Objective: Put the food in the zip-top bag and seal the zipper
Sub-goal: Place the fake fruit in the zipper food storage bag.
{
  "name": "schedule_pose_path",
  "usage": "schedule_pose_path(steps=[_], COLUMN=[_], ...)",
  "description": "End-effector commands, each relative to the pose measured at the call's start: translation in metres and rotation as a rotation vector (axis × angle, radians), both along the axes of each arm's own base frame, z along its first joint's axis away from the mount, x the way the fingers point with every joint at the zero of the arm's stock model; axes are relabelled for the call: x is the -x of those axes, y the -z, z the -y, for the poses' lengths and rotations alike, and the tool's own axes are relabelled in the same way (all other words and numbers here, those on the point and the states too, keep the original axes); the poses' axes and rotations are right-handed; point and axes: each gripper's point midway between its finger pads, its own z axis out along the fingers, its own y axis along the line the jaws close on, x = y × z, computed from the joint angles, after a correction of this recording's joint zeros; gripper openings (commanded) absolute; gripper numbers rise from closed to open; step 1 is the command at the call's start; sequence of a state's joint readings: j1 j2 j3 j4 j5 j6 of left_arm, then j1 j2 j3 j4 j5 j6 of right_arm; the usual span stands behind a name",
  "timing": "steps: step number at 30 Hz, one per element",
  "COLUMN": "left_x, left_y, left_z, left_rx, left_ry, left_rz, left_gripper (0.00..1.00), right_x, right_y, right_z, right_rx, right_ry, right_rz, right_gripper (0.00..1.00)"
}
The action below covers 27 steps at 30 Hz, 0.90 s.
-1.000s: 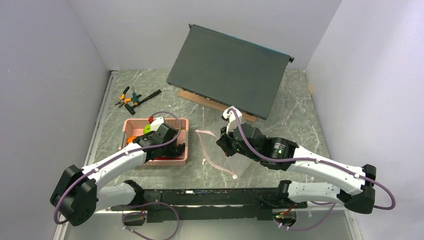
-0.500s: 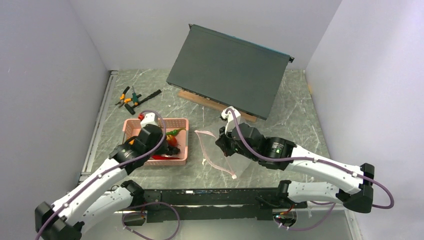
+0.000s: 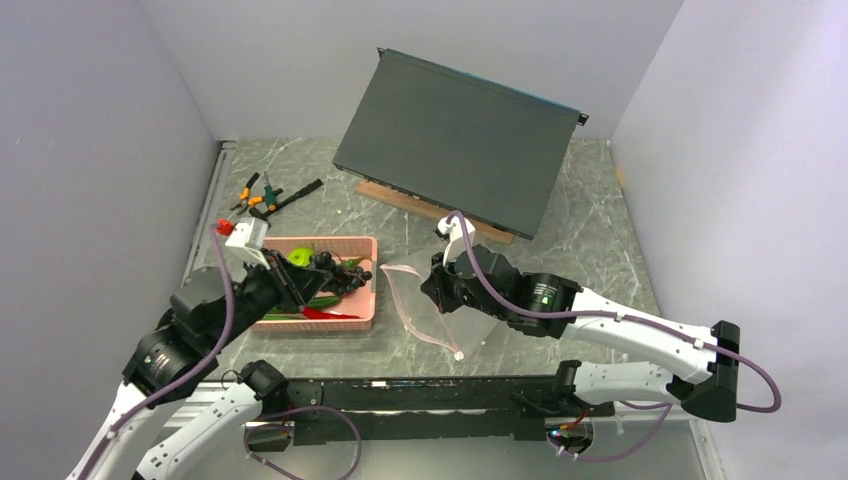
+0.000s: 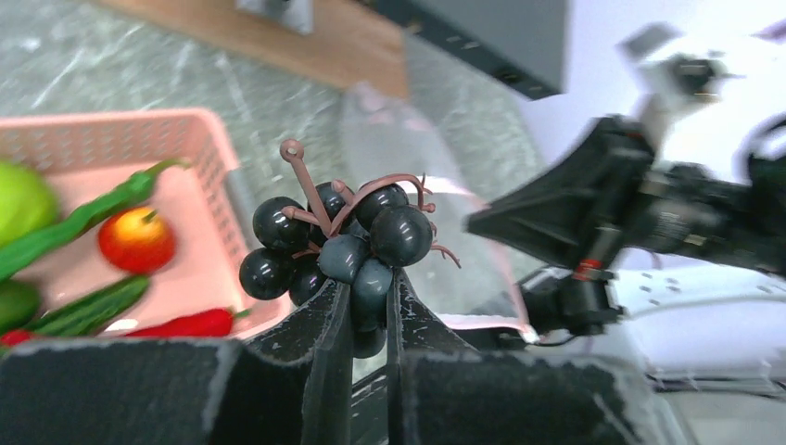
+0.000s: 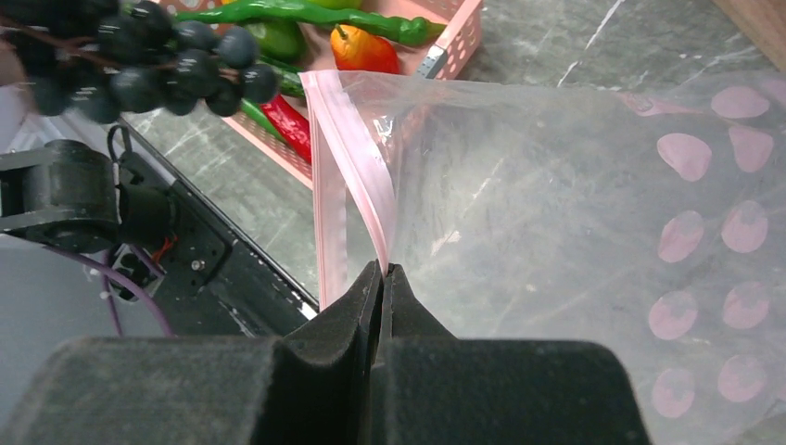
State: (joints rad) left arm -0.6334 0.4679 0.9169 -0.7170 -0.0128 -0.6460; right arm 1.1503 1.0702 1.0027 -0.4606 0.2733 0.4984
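The left tool is clamped on a bunch of dark grapes, which hangs over the right edge of the basket, on the side nearest the bag. In the basket lie a green apple, a long green pepper, a small red-orange fruit and a red chili. The bag hangs from the right tool just right of the basket, with its mouth toward the basket. The right tool is pinched together on one strip of the zipper. The other strip stands apart from it.
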Motion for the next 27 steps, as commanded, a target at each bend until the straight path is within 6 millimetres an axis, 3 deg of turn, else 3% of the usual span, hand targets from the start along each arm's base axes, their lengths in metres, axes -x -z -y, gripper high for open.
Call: schedule_pose_path(steps=[1,4,9,16,27], left_x=[0.026,0.036,0.041,0.04,0.027], left_y=[-0.062,-0.076,-0.076,-0.059,-0.017], left_z=[0.02,0.033,0.045,0.048,0.079], left_rx=[0.118,0.172,0.216,0.254,0.359], left_ry=[0.189,0.285,0.353,0.346,0.408], left_rz=[0.159,0.19,0.186,0.144,0.021], left_gripper=[0.0,0.0,0.0,0.0,0.0], right_x=[0.0,0.004,0.007,0.006,0.003], right_y=[-0.031,-0.032,-0.037,-0.048,-0.069], right_z=[-0.02,-0.027,-0.033,-0.029,-0.033], right_rx=[-0.147,-0.185,-0.24,-0.3,-0.405], right_ry=[0.015,0.021,0.04,0.079,0.087], right_rz=[-0.033,-0.084,-0.149,-0.158,-0.163], right_gripper=[0.0,0.0,0.0,0.0,0.0])
